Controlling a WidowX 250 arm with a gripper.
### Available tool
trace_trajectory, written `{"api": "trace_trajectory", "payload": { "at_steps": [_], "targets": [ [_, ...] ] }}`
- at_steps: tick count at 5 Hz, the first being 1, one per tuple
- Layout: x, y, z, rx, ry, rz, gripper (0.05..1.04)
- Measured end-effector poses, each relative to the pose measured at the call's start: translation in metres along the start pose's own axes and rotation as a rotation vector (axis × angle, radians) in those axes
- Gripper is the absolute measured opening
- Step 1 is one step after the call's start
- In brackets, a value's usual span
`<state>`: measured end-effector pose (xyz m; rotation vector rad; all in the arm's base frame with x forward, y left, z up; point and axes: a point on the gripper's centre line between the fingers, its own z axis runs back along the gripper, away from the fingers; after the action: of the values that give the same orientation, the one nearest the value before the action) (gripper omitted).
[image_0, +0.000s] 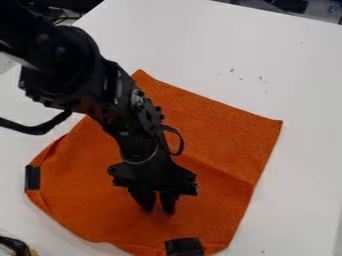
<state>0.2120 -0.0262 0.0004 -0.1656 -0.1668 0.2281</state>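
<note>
The one camera stands apart from the arm (70, 65), higher than the gripper (159, 211), and looks down at a steep slant on the table (214, 40). It faces across the tabletop, so that the table's far edge runs beyond the gripper, along the top of the view. The arm enters from the upper left, and the gripper sits low, near the middle from side to side. The camera is near enough for the cloth (234, 145) around the gripper to span much of the view.
</note>
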Motion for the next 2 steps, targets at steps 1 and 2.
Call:
{"api": "trace_trajectory", "payload": {
  "at_steps": [1, 2],
  "targets": [
    [0.0005, 0.0018, 0.0002, 0.018, 0.000, 0.010, 0.315],
    [-0.0063, -0.0018, 0.0014, 0.121, 0.047, -0.007, 0.585]
  ]
}}
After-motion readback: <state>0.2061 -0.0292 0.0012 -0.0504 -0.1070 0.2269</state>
